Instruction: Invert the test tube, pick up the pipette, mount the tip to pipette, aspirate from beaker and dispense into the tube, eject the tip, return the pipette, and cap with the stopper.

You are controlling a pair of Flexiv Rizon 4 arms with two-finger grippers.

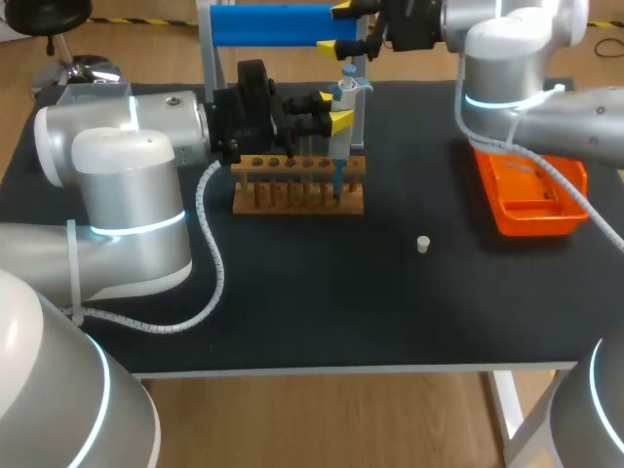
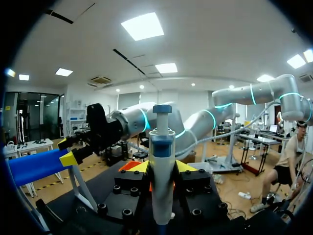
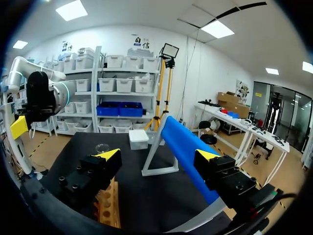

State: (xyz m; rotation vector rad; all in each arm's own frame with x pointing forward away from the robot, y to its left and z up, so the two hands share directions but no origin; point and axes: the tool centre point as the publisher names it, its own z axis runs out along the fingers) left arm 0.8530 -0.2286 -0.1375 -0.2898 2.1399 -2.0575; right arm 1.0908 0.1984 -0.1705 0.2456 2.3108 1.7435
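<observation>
My left arm (image 1: 127, 185) is made of fat round tubes. They are shiny silver-grey with white caps. A thin ring of light blue glows around each joint. A white cable (image 1: 207, 234) in a curly wrap runs along it, and a white strap goes around the tube. My right arm (image 1: 517, 68) has the same silver tubes and blue rings. The left gripper (image 2: 161, 167) is a black blocky part with round black screws (image 2: 127, 213) and two bright yellow pointed tips. The right gripper (image 3: 158, 155) is black too, with the same yellow tips.
</observation>
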